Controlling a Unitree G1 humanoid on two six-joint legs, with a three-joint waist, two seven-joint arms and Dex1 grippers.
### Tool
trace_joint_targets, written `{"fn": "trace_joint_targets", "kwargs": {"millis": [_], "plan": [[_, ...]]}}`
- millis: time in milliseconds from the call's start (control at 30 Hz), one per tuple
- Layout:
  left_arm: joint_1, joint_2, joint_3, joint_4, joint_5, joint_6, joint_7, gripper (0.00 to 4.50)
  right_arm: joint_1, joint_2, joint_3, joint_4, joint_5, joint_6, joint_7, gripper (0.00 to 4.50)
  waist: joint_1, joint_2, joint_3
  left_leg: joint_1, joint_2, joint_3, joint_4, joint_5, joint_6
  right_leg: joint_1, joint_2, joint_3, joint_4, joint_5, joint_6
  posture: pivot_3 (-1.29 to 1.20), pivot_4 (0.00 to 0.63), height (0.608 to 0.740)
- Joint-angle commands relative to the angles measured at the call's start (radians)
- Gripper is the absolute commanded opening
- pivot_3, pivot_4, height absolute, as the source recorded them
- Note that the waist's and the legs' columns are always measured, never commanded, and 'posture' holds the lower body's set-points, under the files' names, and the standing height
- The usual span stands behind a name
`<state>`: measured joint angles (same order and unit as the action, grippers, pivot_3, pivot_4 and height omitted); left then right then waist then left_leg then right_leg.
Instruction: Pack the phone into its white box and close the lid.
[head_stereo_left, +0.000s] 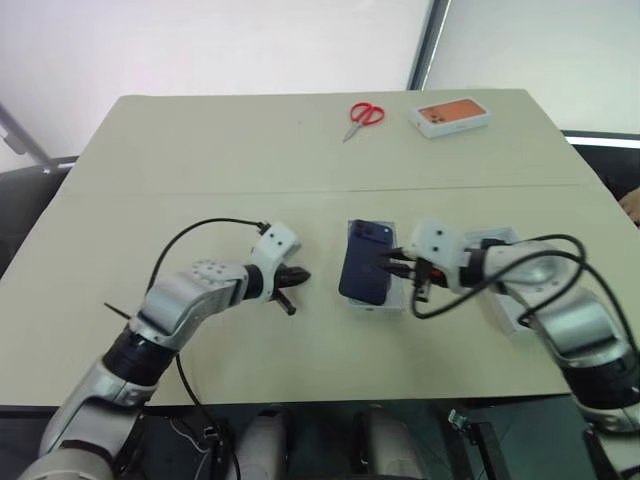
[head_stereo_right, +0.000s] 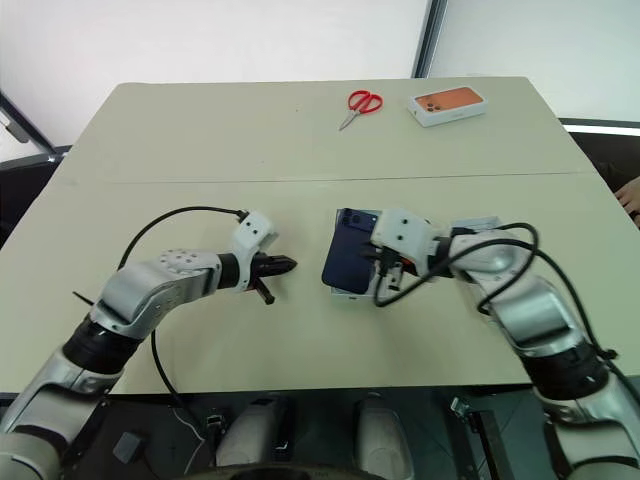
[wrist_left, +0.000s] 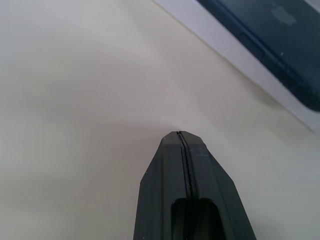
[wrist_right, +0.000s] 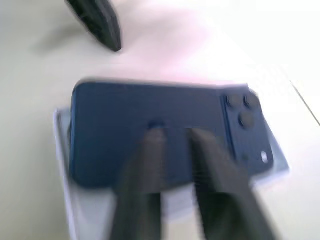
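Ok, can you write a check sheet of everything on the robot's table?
Surface: beige table with a seam across the middle.
Job's things: the phone lies back up on the white box; a white piece sits half hidden under the right arm, and I can't tell if it is the lid.
Clutter: red scissors and an orange-picture box at the far edge.
Grippers: left gripper shut, beside the phone, apart from it; right gripper slightly open, over the phone's back.
Cables: a black cable loops on each arm.
Surroundings: light wall behind.
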<state>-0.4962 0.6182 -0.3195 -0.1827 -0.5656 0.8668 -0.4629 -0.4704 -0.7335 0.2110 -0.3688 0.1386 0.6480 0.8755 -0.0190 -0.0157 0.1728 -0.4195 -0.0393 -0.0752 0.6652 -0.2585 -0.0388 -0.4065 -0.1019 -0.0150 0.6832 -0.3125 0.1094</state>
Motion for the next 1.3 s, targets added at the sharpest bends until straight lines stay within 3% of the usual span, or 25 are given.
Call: {"fn": "trace_joint_targets", "kwargs": {"millis": [33, 167, 467, 1100, 1300], "plan": [[0.042, 0.041, 0.081, -0.022, 0.036, -0.029, -0.037, 0.00, -0.091, 0.079, 0.055, -0.027, -0.029, 0.125, -0.081, 0.06, 0.002, 0.000, 0.000, 0.000, 0.000, 0.000, 0.000, 0.000, -0.001, 0.000, 0.000, 0.000, 0.000, 0.000, 0.000, 0.00, 0.150, 0.697], [0.087, 0.067, 0.135, -0.054, 0.043, -0.054, -0.088, 0.00, -0.176, 0.148, 0.201, -0.029, -0.134, 0.235, -0.164, 0.06, 0.009, 0.000, 0.000, -0.001, -0.001, 0.000, 0.000, 0.000, -0.001, -0.001, -0.001, 0.000, 0.000, 0.000, 0.000, 0.00, 0.150, 0.697], [0.146, 0.083, 0.176, -0.139, 0.047, -0.085, -0.194, 0.00, -0.236, 0.148, 0.295, -0.031, -0.173, 0.336, -0.167, 0.06, 0.002, 0.000, 0.000, -0.003, -0.001, -0.001, 0.000, 0.000, 0.000, -0.002, -0.001, 0.000, 0.000, 0.000, 0.000, 0.00, 0.150, 0.697], [0.231, 0.124, 0.205, -0.206, 0.067, -0.197, -0.372, 0.00, -0.262, 0.170, 0.356, -0.048, -0.200, 0.423, -0.184, 0.06, 0.003, 0.000, 0.000, -0.003, -0.001, -0.001, 0.000, -0.001, 0.002, -0.003, 0.000, 0.000, 0.001, 0.000, 0.000, 0.00, 0.150, 0.697], [0.275, 0.138, 0.224, -0.212, 0.074, -0.234, -0.407, 0.00, -0.274, 0.088, 0.389, -0.069, -0.233, 0.431, -0.164, 0.06, 0.007, 0.000, 0.000, -0.003, -0.001, -0.001, 0.000, -0.001, 0.002, -0.002, -0.001, 0.000, 0.001, 0.000, 0.000, 0.00, 0.150, 0.697]]}}
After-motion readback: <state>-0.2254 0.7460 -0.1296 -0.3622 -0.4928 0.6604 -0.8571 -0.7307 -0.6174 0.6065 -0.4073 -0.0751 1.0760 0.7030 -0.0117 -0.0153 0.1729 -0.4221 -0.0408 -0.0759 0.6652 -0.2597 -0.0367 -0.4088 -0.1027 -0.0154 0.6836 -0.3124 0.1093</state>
